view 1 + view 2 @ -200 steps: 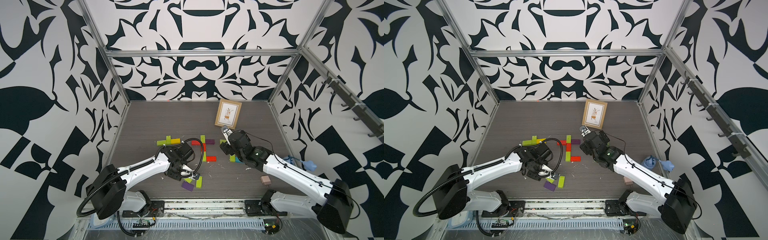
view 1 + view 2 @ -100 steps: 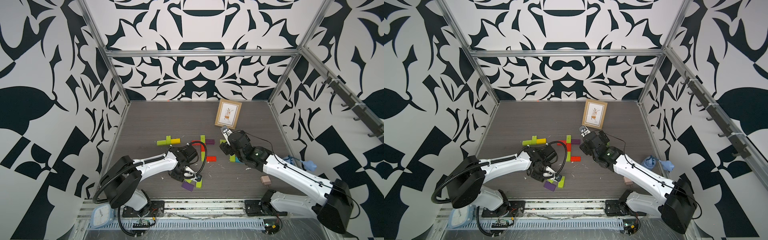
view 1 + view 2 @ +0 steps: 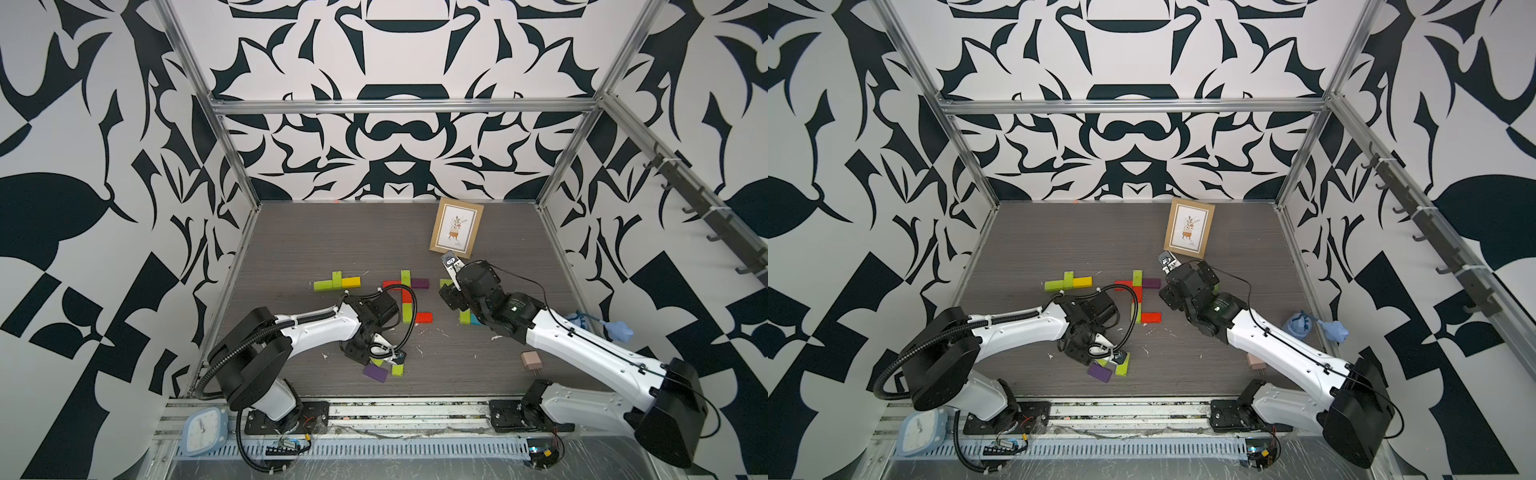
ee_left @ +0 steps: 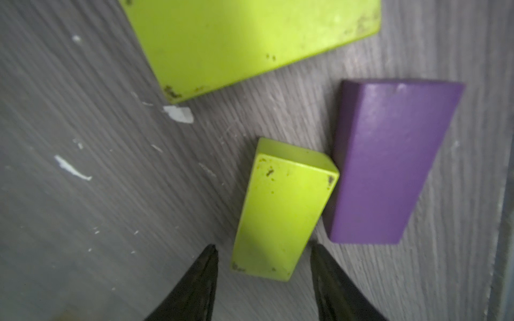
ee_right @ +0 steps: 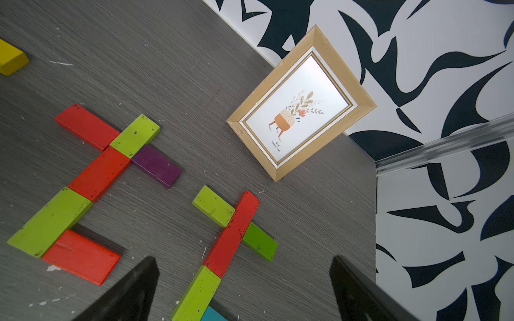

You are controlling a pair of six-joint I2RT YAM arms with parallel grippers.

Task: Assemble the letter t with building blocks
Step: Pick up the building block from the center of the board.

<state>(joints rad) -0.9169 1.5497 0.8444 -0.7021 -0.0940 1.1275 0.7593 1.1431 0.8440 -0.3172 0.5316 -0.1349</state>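
Toward the left of the tabletop sits a lime and yellow group of building blocks, its pieces touching; nearer the front edge the left pincer points down at a small lime green block lying on the tabletop; its jaws are parted partway, one tip on each side of the block's near end; bare tabletop shows between one tip and the block, so it has hold of nothing; a purple block lies close against that block's far corner; a second lime green block lies apart from both.

In the middle lies a six-block figure: a stem of lime green, red and lime green, a red and a purple arm on either side, and a red foot at the near end; all touch.

To the right, the right pincer hovers, jaws spread wide and empty, above a red block that crosses lime green pieces; a further lime green block continues the red one, with a teal block at its end; in both top views the arm hides most of this group; behind it stands a picture frame; a pale pink plug adapter lies near the front edge.
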